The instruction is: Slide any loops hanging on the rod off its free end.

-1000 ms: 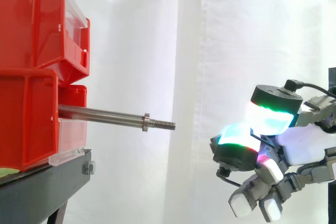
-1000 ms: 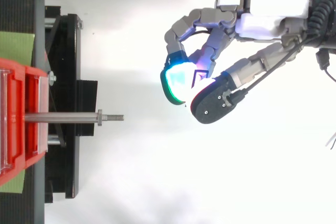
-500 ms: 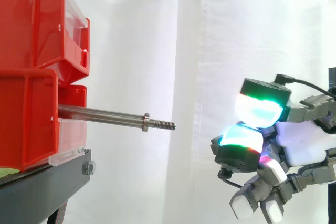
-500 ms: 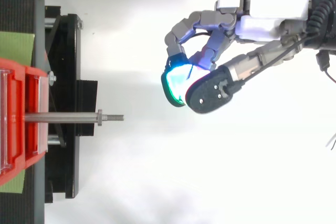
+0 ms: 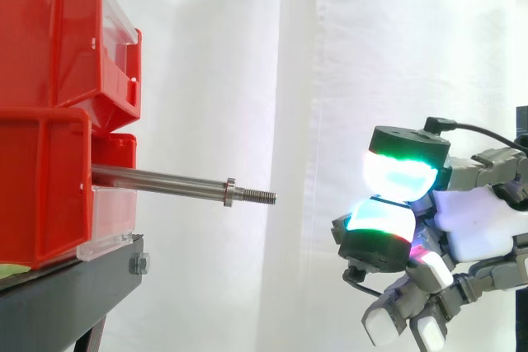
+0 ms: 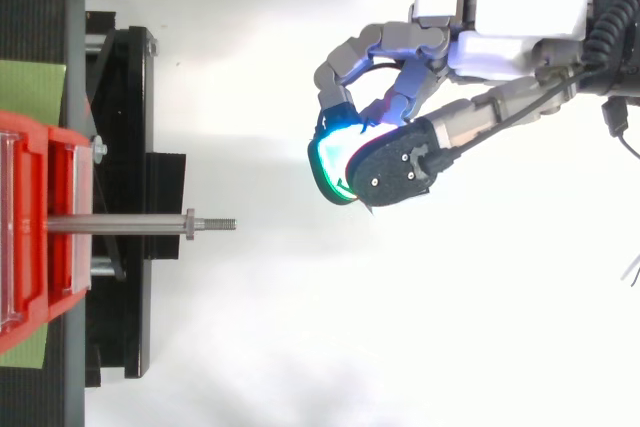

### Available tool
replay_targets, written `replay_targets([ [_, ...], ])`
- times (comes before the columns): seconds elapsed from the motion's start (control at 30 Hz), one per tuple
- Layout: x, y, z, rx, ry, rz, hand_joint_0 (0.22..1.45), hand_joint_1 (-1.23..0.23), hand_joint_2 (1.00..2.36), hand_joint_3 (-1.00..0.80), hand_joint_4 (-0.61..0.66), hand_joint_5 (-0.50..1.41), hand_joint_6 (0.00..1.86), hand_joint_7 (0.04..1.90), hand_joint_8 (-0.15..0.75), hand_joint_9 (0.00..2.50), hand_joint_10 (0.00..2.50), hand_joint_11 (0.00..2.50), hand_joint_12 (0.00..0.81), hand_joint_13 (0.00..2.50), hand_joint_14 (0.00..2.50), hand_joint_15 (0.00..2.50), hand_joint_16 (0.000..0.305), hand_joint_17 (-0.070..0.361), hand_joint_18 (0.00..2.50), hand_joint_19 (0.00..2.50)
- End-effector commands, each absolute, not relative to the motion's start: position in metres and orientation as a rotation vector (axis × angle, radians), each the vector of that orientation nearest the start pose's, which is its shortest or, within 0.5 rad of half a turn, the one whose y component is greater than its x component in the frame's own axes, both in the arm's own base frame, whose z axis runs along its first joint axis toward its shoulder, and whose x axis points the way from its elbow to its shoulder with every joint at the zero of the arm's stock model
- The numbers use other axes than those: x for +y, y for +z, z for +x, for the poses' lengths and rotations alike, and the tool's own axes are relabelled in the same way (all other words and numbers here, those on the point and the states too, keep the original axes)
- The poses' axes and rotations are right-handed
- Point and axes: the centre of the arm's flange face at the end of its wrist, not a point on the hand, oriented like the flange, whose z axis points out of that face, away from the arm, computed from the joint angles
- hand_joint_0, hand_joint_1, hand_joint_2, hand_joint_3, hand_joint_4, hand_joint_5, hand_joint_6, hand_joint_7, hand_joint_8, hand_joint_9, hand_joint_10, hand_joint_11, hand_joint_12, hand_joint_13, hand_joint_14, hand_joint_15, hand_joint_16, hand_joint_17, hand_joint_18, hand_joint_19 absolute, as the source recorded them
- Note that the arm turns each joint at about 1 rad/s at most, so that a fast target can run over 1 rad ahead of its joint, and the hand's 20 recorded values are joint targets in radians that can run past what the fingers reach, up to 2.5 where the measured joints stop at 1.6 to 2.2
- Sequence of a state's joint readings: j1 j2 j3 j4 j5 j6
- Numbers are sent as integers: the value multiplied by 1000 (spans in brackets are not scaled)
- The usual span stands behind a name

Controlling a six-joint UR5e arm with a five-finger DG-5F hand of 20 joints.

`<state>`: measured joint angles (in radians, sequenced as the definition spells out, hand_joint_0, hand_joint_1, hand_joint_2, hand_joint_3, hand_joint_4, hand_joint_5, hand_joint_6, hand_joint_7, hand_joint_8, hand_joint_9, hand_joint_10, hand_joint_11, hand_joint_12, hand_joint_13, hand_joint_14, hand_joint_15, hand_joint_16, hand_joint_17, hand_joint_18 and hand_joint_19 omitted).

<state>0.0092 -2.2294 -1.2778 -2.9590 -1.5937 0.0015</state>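
The steel rod (image 5: 165,181) sticks out level from the lower red bin (image 5: 41,187) toward the right. It ends in a collar and a threaded free end (image 5: 260,196). I see no loop on it; its shaft (image 6: 120,223) is bare from above too. My hand (image 5: 478,228) hovers well to the right of the free end and slightly lower. Its fingers are curled, and the thumb pad (image 5: 400,177) rests on a finger pad (image 5: 378,222). A thin dark piece shows between them. From above, the hand (image 6: 500,37) sits beyond the rod's tip and off its line, toward the top edge.
Two red bins (image 5: 49,39) are stacked on the black stand (image 5: 66,294) at the left. A white curtain hangs behind. Open space lies between the rod's tip and the hand.
The thumb has swung further over the finger pad; a second ago it was already against it, but off to the side. The hand's place and the rod are unchanged.
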Motion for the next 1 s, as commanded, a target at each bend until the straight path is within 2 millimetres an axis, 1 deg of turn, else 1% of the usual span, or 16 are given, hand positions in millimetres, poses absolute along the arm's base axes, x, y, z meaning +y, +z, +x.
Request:
replay_targets([
  [0.0,-125,243,707,1366,1143,1329,604,-740,1016,-148,93,-121,865,1325,330,1118,14,425,269,762,4,137,43,97,854,398],
  [0.13,-125,243,707,1366,1143,1329,606,-761,1017,-134,76,-129,877,1275,323,1101,12,422,266,759,5,138,43,96,855,394],
  [0.2,-125,242,707,1368,1141,1329,607,-769,1015,-194,111,-137,873,1254,314,1094,12,419,265,754,5,150,42,94,841,410],
  [0.23,-125,242,707,1368,1141,1329,596,-770,1013,-311,125,-142,869,1265,302,1084,15,422,259,750,6,172,39,88,818,433],
  [0.33,-125,243,707,1366,1142,1328,583,-700,1007,-411,125,-141,871,1206,298,1087,13,419,253,752,8,162,39,89,819,439],
  [0.37,-125,243,707,1365,1141,1329,577,-651,1004,-442,131,-139,862,1209,300,1088,15,412,250,751,8,168,40,89,820,443],
  [0.47,-125,242,708,1364,1140,1329,570,-577,1002,-485,133,-135,852,1215,307,1096,14,417,248,750,6,162,40,89,819,442],
  [0.57,-125,243,707,1363,1140,1328,571,-539,1000,-495,140,-131,846,1220,309,1103,12,408,246,747,6,163,40,89,816,446],
  [0.7,-124,242,708,1367,1140,1330,576,-540,1000,-492,140,-130,844,1222,309,1106,13,415,246,745,6,156,39,88,813,448],
  [0.83,-124,242,708,1367,1140,1330,589,-606,1002,-475,148,-121,839,1250,307,1129,12,415,248,766,6,161,38,86,821,446],
  [0.97,-124,242,708,1368,1140,1328,610,-679,1012,-356,115,-104,841,1282,307,1156,13,422,243,786,6,148,37,84,844,429],
])
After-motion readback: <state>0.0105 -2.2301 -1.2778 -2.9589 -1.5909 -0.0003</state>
